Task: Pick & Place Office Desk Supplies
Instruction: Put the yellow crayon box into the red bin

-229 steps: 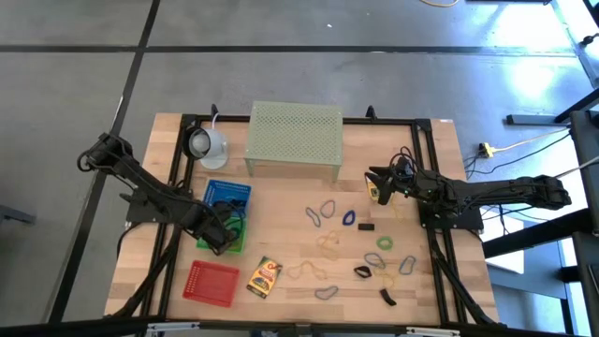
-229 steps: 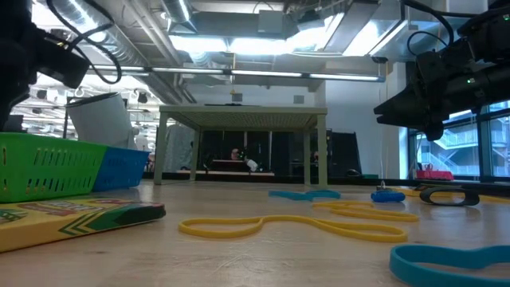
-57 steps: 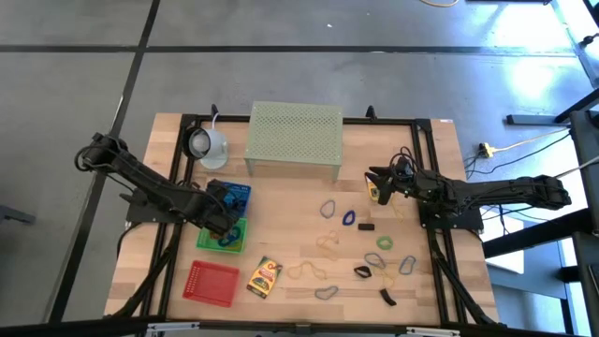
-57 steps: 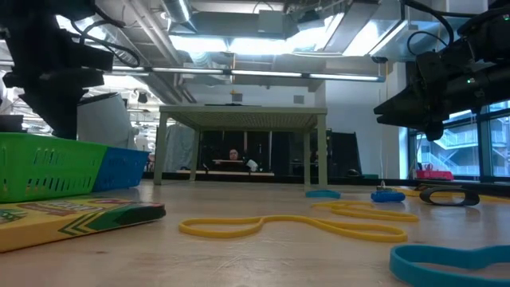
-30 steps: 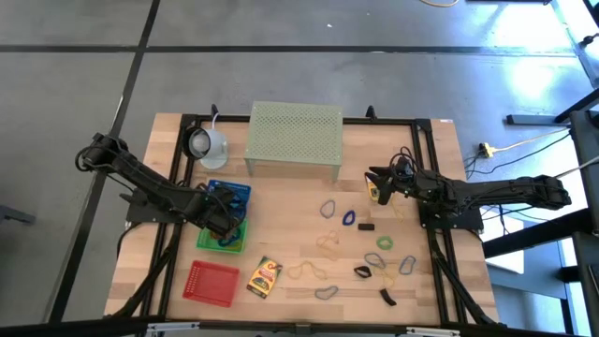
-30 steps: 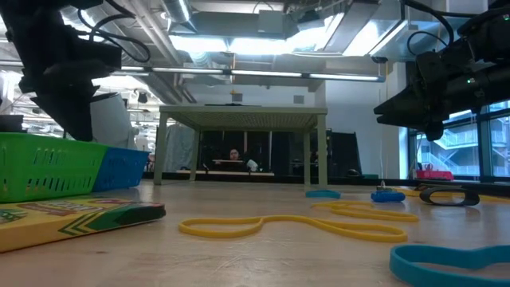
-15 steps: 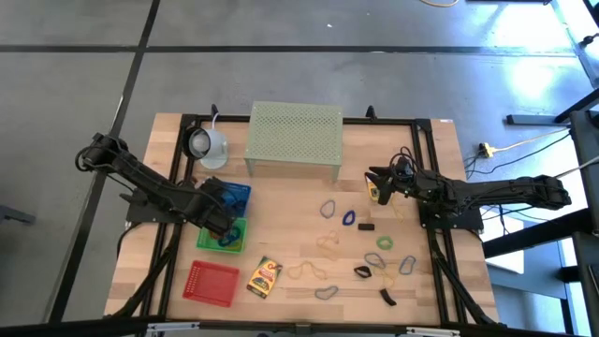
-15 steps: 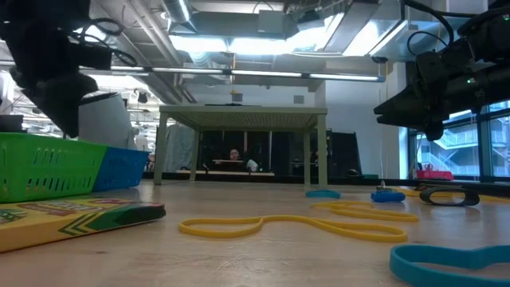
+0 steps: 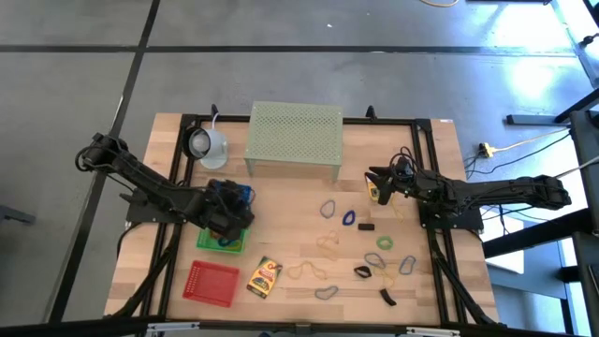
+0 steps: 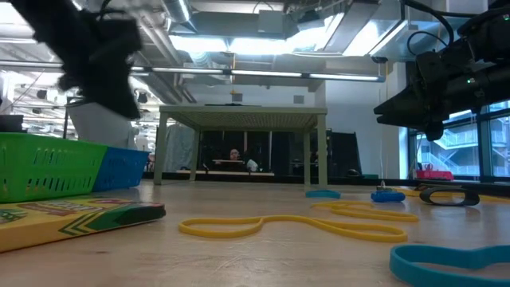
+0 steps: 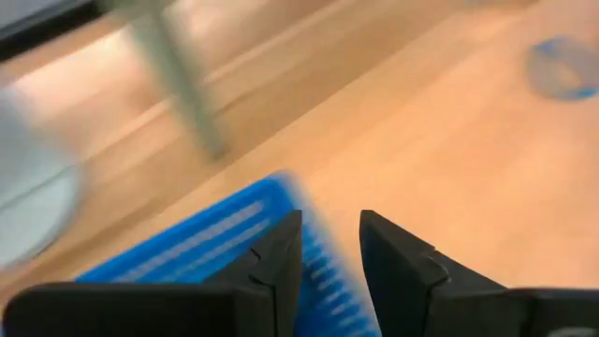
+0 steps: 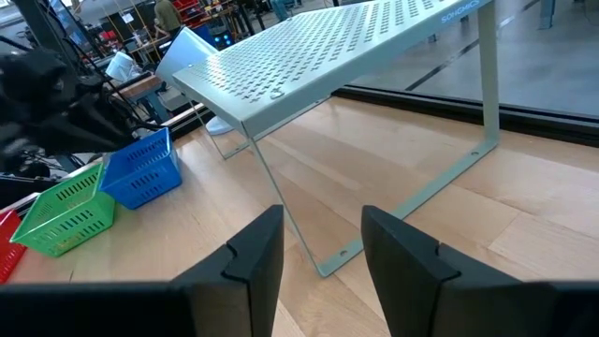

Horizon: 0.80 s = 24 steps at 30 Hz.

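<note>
The wooden counter (image 9: 281,225) carries a pale green mesh stand (image 9: 294,139) at its far edge. In front of the stand and toward the left, the left hand (image 9: 234,208) hovers above the blue basket (image 11: 225,245), fingers slightly parted, empty. Right of the stand, the right hand (image 9: 374,184) hangs open, empty. Coloured loops (image 9: 329,208) and black clips (image 9: 366,226) lie scattered before the stand's right end.

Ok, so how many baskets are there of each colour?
Blue basket: 1
Green basket: 1
Red basket: 1
Total: 3
</note>
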Tool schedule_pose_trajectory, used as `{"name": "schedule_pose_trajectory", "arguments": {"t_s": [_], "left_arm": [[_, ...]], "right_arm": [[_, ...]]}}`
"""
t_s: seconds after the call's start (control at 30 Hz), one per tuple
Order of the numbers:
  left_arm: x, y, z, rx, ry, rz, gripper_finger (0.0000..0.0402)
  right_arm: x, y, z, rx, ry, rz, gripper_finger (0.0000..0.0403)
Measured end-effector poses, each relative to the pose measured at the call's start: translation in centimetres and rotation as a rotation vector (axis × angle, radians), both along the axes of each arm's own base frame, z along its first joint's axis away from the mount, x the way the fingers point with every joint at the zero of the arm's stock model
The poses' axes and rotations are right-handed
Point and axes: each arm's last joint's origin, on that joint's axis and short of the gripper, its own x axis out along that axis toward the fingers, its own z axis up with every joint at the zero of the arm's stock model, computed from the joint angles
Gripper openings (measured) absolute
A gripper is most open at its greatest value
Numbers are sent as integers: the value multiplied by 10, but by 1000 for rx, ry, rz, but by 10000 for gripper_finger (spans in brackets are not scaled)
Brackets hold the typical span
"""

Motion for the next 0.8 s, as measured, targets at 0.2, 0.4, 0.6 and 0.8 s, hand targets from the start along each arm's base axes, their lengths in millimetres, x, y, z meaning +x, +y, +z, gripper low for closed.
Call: {"name": "schedule_pose_trajectory", "arguments": {"t_s": [0.2,0.4,0.6,0.8], "left_arm": [[26,-11,17,85,-166,-205,104],[39,-17,31,142,-276,-306,118],[42,-20,33,131,-301,-343,144],[61,-28,21,183,-319,-387,170]], "right_arm": [[-1,-2,0,-25,7,-57,146],[-2,-4,2,-48,-1,-134,146],[-2,-4,4,-50,-30,-150,146],[-1,-4,10,-49,-97,-153,146]]}}
